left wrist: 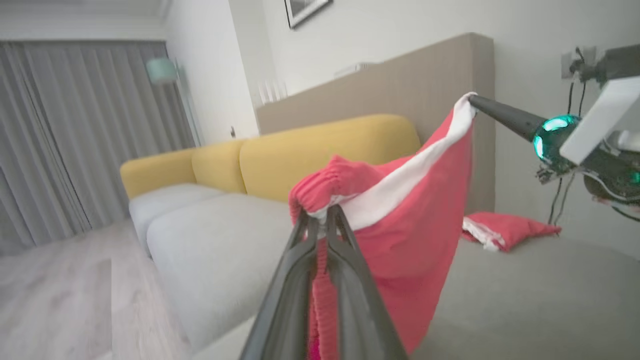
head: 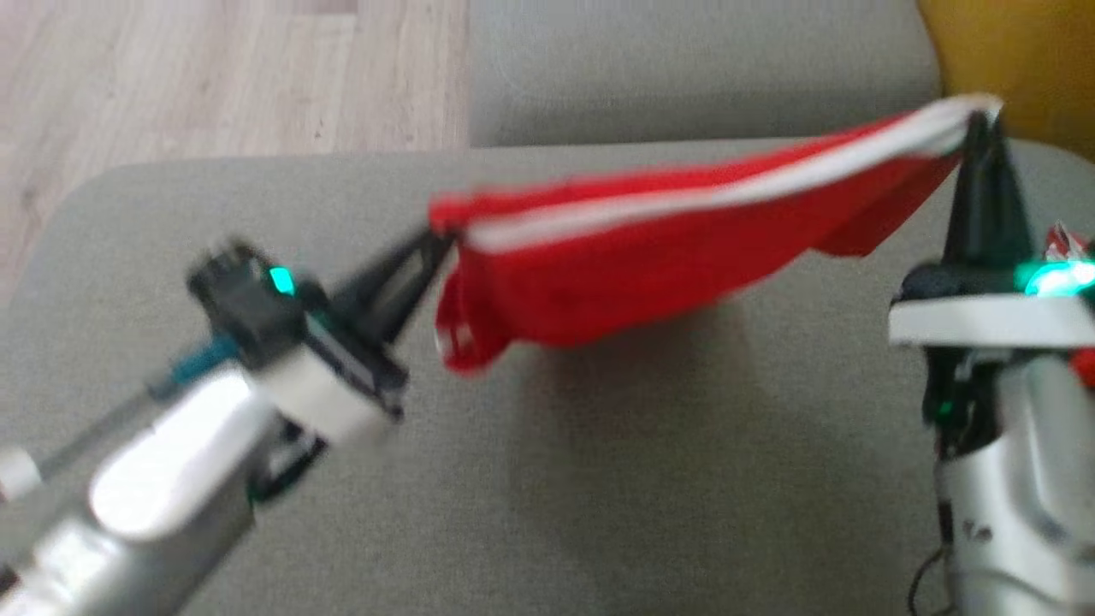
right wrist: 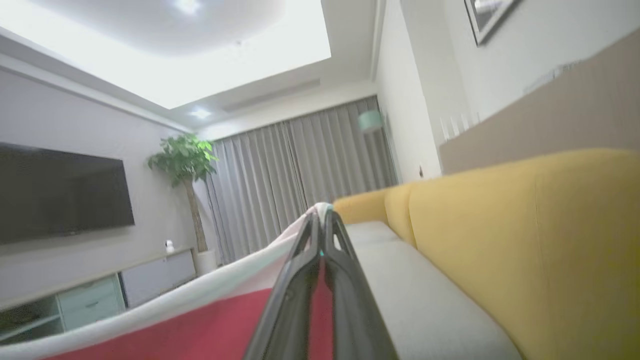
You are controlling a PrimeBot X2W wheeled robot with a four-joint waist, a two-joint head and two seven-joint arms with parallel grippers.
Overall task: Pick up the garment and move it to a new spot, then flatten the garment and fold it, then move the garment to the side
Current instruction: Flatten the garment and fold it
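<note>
Head view, garment: a red fabric garment with a white band (head: 650, 248) hangs stretched in the air between the two end effectors, above the seat, with its shadow on the cushion below.
Head view, left end effector: the left end effector (head: 438, 242) is blurred; its dark fingers are clamped on the garment's left corner.
Head view, right end effector: the right end effector (head: 982, 128) has its fingers together, pinching the far right corner at the white band.
Head view, seat: a wide grey-beige woven sofa seat (head: 547, 479) spreads under both arms.
Head view, room: a pale wood plank floor (head: 214, 68) lies at the far left and a yellow sofa backrest (head: 1018, 60) at the far right.
Left wrist view, grip: the fingers are pressed onto the gathered red waistband, and the cloth drapes down to the right.
Left wrist view, seat: a small crumpled red and white cloth (left wrist: 505, 230) lies on the seat at the far right, apart from the garment.
Left wrist view, room: grey pleated curtains (left wrist: 75, 135) hang on the left, a tan upholstered panel (left wrist: 400, 80) stands behind the backrest, and a framed picture (left wrist: 305, 7) hangs on the white wall.
Right wrist view, grip: the fingers are closed on the garment's white edge, with red cloth trailing near left.
Right wrist view, room: a dark wall-mounted television (right wrist: 60, 192), a green potted tree (right wrist: 185, 170), a low pale cabinet (right wrist: 100, 295) and a lit ceiling recess (right wrist: 175, 40) are in view.
</note>
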